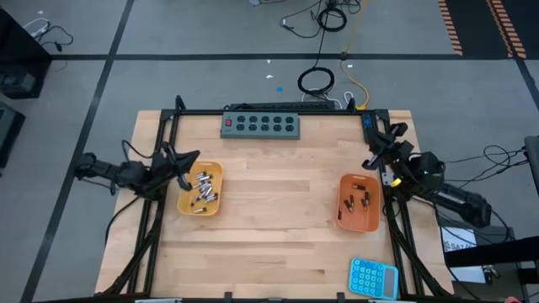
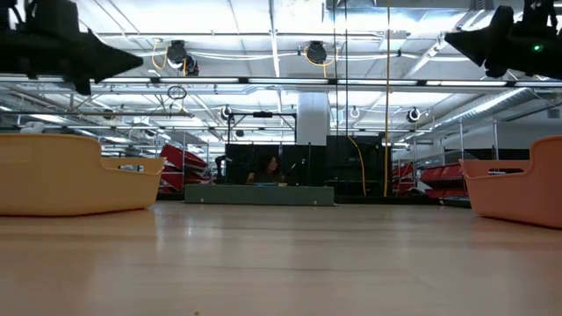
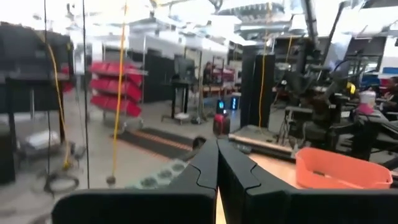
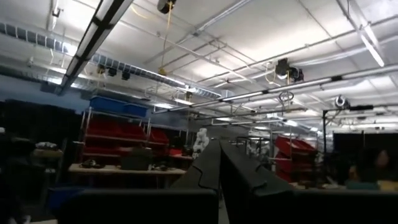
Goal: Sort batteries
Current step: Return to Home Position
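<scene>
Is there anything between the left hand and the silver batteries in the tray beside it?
Nothing visible. The shut left hand hangs by the yellow tray's edge; the silver batteries lie uncovered inside. The right hand waits beside the orange tray.

No writing can be read anywhere. The calculator [image 1: 373,278] keys are too small to make out. The white sheet [image 1: 459,244] shows only blurred marks.

This is a big industrial workshop, something like a warehouse lab. The high open ceiling carries strip lights [image 4: 99,31] and hanging cable reels [image 2: 316,53]. Stacked rows of red storage bins [image 3: 115,78] stand in the background. The grey concrete floor [image 1: 67,101] shows black tape lines [image 1: 210,57], orange-and-black hazard stripes [image 1: 459,25] and loose cables [image 1: 316,80] beyond a wooden bench [image 1: 278,219].
</scene>
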You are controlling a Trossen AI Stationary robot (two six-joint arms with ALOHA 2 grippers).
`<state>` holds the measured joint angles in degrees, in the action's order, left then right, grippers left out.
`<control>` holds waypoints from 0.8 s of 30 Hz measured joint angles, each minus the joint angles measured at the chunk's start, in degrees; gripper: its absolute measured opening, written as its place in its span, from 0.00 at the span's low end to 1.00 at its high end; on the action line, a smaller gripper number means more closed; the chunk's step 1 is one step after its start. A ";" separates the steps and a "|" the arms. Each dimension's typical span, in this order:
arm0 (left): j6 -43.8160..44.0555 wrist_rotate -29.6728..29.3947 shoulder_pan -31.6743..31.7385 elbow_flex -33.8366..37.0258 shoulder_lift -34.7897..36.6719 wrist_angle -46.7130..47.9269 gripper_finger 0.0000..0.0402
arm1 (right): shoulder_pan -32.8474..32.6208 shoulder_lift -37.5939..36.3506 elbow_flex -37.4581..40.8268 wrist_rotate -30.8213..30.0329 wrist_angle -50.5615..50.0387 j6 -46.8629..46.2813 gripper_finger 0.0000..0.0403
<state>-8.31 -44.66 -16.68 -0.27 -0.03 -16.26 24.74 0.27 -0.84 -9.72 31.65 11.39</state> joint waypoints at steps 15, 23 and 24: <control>13.88 4.03 2.72 0.02 0.00 8.31 0.03 | 1.46 0.04 0.00 -2.65 -19.63 -7.68 0.00; 16.72 4.01 2.68 0.02 0.00 10.76 0.04 | 1.44 0.07 0.00 -3.66 -21.61 -7.63 0.00; 15.90 3.99 2.68 0.02 0.00 11.87 0.04 | 1.44 0.07 0.00 -3.69 -21.92 -7.64 0.00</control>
<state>7.59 -40.66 -14.00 -0.25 -0.03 -4.39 26.17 0.34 -0.84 -13.41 9.73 3.75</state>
